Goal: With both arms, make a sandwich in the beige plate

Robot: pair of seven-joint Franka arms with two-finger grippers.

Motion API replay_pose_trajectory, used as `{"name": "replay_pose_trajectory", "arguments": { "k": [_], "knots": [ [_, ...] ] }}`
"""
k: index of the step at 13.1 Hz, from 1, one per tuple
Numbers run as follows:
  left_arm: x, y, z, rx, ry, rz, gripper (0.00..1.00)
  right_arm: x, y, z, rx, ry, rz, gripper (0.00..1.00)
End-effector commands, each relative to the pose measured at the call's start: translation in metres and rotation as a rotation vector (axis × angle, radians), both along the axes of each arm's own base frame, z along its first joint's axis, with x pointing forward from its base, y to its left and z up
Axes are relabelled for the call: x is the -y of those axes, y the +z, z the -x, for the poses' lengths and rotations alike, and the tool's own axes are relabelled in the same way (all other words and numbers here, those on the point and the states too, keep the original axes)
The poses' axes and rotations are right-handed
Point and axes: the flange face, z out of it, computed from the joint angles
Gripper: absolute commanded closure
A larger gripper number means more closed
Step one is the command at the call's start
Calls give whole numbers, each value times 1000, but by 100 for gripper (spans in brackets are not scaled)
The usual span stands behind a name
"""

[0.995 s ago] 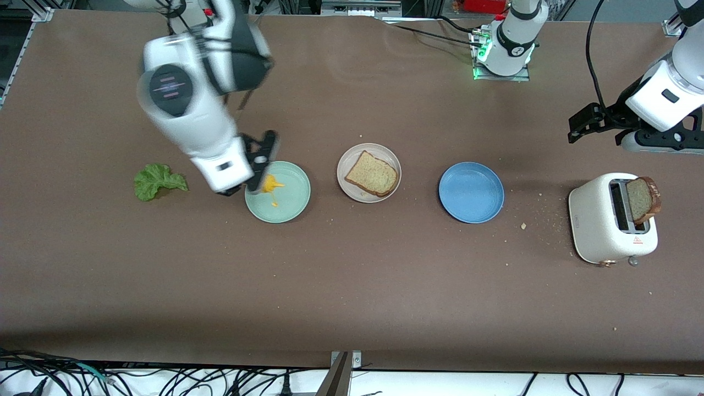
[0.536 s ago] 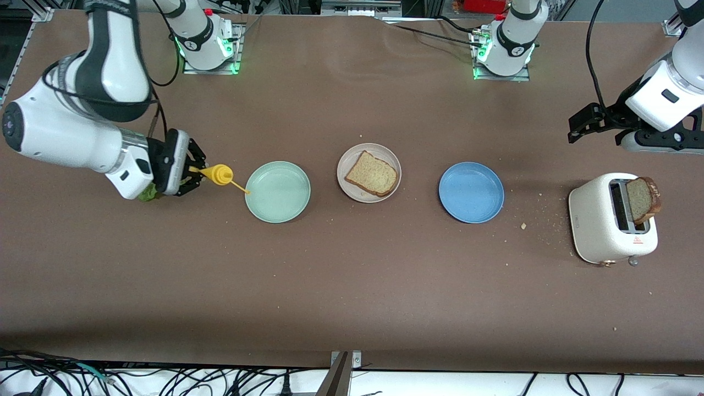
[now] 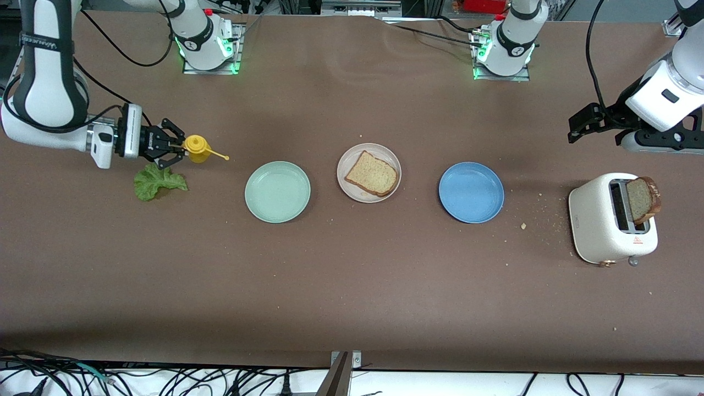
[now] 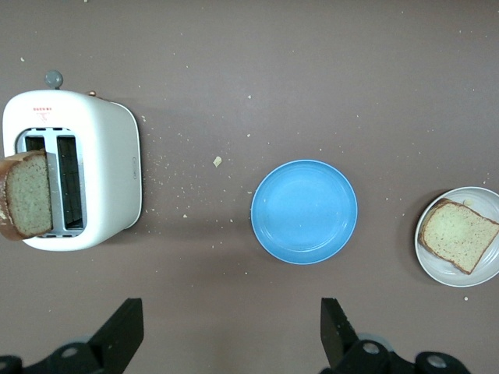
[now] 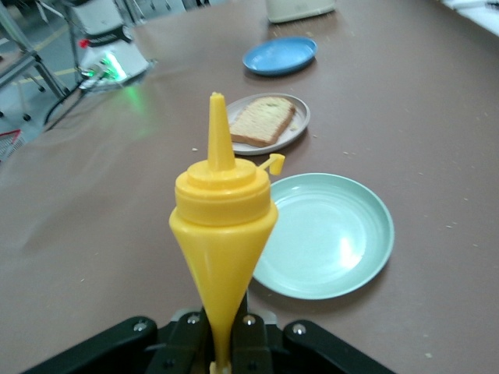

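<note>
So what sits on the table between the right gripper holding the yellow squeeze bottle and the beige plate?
Only the empty round mint green plate lies between the right gripper with its yellow squeeze bottle and the round beige plate; front and right wrist views both show it.

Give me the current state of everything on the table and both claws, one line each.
Right claw: shut on yellow squeeze bottle.
Left claw: open, empty, waiting.
Beige plate: holds one bread slice.
Lettuce leaf: on table.
Mint green plate: empty.
Blue plate: empty.
Toaster: second bread slice sticking up.
</note>
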Motion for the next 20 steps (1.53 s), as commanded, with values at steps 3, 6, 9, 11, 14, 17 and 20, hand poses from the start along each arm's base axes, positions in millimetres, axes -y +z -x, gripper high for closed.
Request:
{"name": "replay_pose_trajectory", "arguments": {
  "k": [3,6,9,11,14,17,20],
  "knots": [
    [1,2,2,-3,9,23,0,32,-26,30,58,4,-189,100],
    [1,2,2,-3,9,23,0,30,-53,34,38,-15,-295,100],
    [1,2,2,-3,9,23,0,16,-66,26,46,-22,-349,100],
    [1,2,2,-3,7,23,0,15,-73,26,53,-27,-372,100],
    [1,2,2,-3,9,23,0,18,-85,30,60,-24,-408,100],
    [1,2,2,-3,9,23,0,18,-106,34,78,-25,-433,100],
    [1,2,2,-3,7,23,0,7,-133,37,84,-38,-486,100]
  ]
}}
